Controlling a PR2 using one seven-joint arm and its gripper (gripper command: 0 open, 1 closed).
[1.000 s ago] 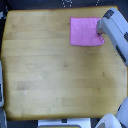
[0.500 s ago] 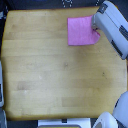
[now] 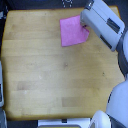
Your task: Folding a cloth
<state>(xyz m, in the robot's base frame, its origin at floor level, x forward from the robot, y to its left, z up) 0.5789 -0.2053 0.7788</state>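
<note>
Your claw sits over cloth right edge, likely placed for edge pickup. Jaws hidden under arm: grip state unclear. Cloth is bunched up at its right side, spreading toward exterior view's left of claw.

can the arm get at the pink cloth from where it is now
Probably yes. The arm already overlaps the pink cloth's edge on the exterior view's right, and nothing else lies on the wooden table near it. The gripper itself is hidden, so actual contact is unclear.
</note>
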